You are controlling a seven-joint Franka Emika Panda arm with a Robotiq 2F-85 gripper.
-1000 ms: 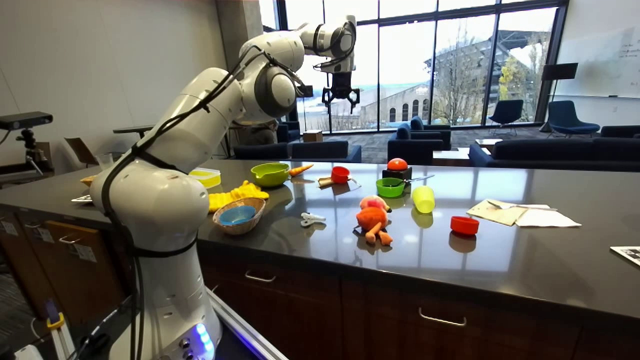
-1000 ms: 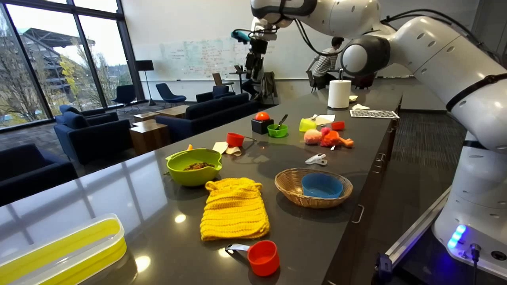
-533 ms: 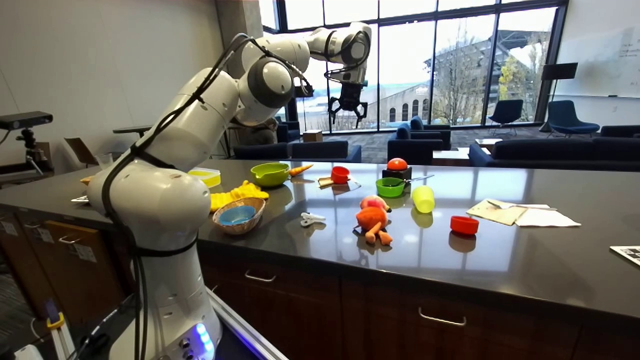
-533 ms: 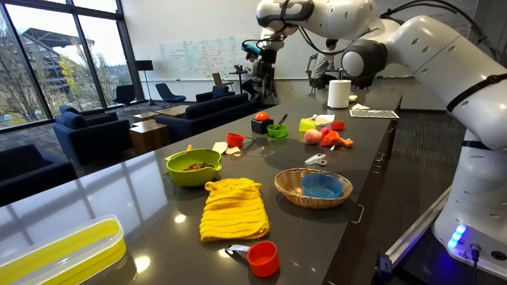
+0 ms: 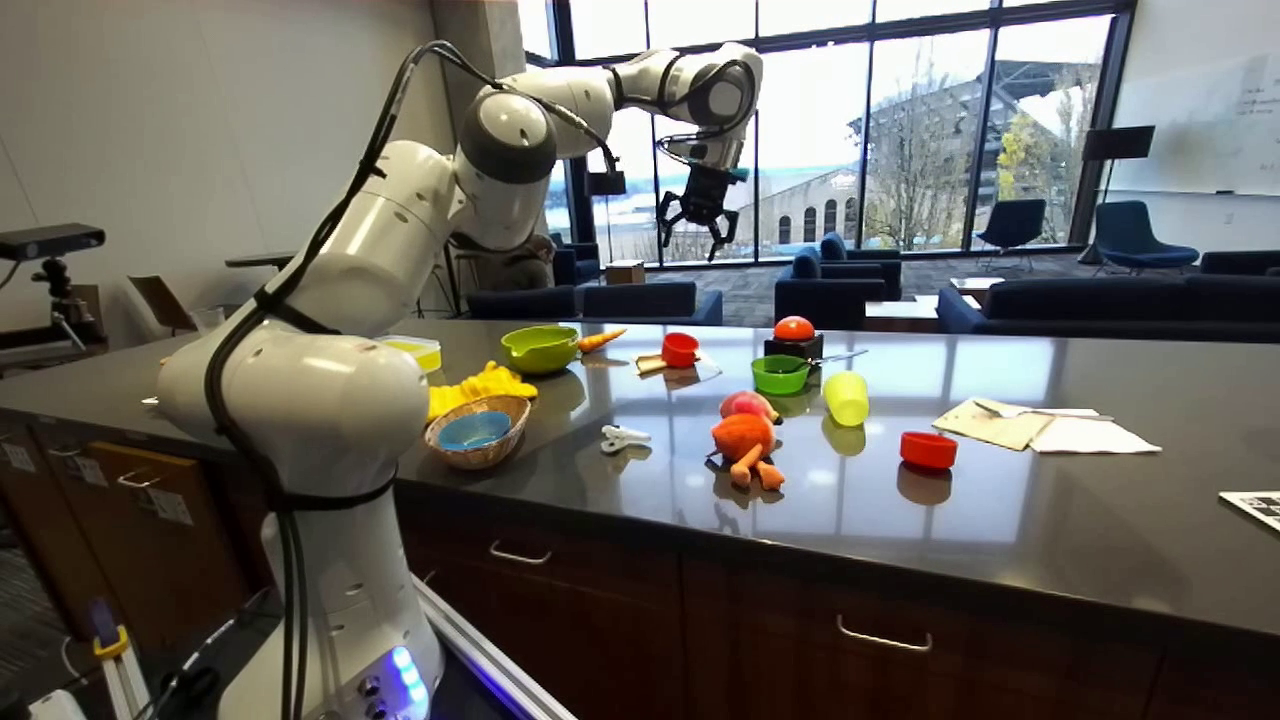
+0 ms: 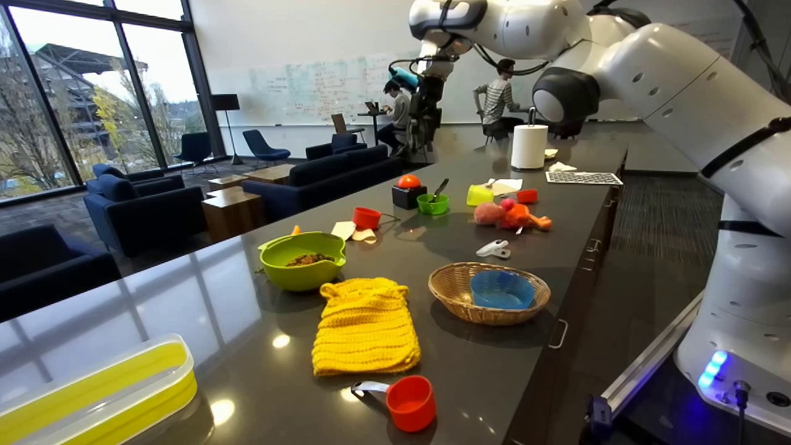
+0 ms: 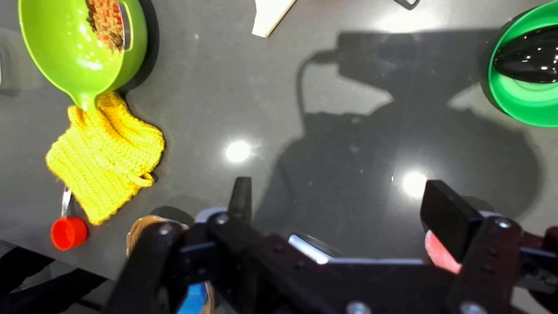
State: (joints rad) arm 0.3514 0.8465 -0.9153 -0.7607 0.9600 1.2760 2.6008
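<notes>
Black in finish, the gripper (image 5: 690,247) is held high above the dark countertop (image 5: 1060,560), its jaws spread wide; nothing is gripped and nothing is touched. In the wrist view, the pink side of the plush toy (image 7: 438,253) is partly covered by one of the fingers (image 7: 451,220). In an exterior view, the toy is located on the near side of the countertop, to the right of the white clip (image 5: 622,438); both are set well below the gripper. To the left of the clip, the wicker basket (image 5: 490,460) is positioned, with a blue bowl (image 5: 474,430) seated inside. Beyond the toy, the small green bowl (image 5: 781,383) is set just beside the black box (image 5: 780,346), which is topped by an orange dome (image 5: 795,328); a utensil (image 6: 440,186) is tilted in the bowl. The yellow cup (image 5: 848,398) and the red cup (image 5: 928,451) are placed to the toy's right, with paper sheets (image 5: 1095,437) laid farther right. Toward the far left, a lime bowl (image 5: 540,357) is stationed near a carrot (image 5: 601,340); a yellow knitted cloth (image 5: 485,388) is laid near both that bowl and the basket.
</notes>
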